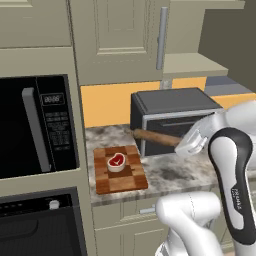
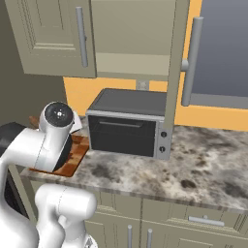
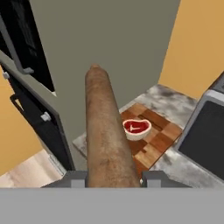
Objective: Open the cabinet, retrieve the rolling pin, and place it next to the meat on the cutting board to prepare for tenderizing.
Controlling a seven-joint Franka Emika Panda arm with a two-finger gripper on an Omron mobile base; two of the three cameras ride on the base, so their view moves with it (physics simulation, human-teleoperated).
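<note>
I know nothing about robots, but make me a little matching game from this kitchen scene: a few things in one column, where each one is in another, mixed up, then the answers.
Things:
1. rolling pin
2. meat
3. cutting board
4. toaster oven

Places:
A. lying on the checkered board
B. on the counter's left end, beside the microwave column
C. held in the end effector, above the counter
D. at the back of the counter, under the open cabinet

Pairs: 1-C, 2-A, 3-B, 4-D

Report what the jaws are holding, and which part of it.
The gripper holds the rolling pin, clamped near one end; the rest juts out toward the cutting board.
</note>
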